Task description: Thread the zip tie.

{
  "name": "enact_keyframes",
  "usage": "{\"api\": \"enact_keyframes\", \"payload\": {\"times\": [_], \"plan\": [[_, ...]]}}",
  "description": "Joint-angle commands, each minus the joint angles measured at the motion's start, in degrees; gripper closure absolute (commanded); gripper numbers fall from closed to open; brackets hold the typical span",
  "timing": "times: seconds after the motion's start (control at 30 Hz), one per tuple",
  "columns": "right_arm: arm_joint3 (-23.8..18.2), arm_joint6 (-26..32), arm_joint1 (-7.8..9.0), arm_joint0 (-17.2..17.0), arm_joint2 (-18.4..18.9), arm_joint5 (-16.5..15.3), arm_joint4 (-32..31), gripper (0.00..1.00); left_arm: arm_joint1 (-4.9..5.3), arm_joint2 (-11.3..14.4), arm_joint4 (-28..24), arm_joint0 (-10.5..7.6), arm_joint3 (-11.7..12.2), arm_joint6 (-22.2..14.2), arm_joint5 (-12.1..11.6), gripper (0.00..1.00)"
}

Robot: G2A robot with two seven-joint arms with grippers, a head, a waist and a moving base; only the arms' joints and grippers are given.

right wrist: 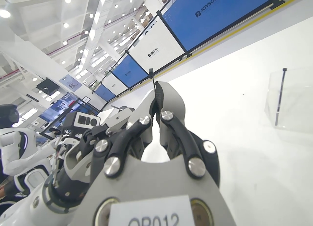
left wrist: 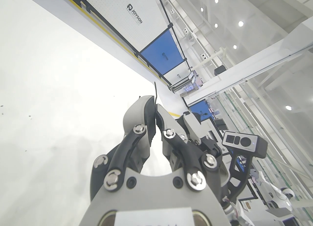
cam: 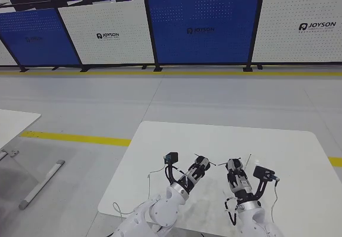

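In the top view, the left pincer and the right pincer are held side by side, near each other, above the white worktop, presumably so that threading can be done in the air between them. Thin black strands are seen at the tips but are too fine to be followed.

In the left wrist view, the left pincer is pressed together on a zip tie. A narrow end, judged to be the tail, is kept protruding past the tips so that it can be aimed.

In the right wrist view, the right pincer is pinched on a tie whose square head is exposed just beyond the tips, probably as the slot to be entered. Whether both ends belong to 1 tie cannot be told. A second tie is stood nearly upright in a clear box, well apart.
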Motion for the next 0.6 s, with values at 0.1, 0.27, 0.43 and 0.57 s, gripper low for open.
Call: {"api": "enact_keyframes", "payload": {"times": [0.1,0.27,0.43,0.57], "plan": [[0.51,0.21,-0.25,0.38,-0.29,-0.06,0.1,1.0,0.0,0.0,0.0,0.0,0.0,0.0,0.0,1.0],[0.74,-0.31,-0.44,0.34,-0.23,-0.32,-0.09,1.0,0.0,0.0,0.0,0.0,0.0,0.0,0.0,1.0],[0.75,-0.61,-0.55,0.08,0.01,-0.61,-0.35,1.0,0.0,0.0,0.0,0.0,0.0,0.0,0.0,1.0],[0.84,-0.81,-0.65,0.02,0.04,-0.64,-1.25,1.0,0.0,0.0,0.0,0.0,0.0,0.0,0.0,1.0]]}}
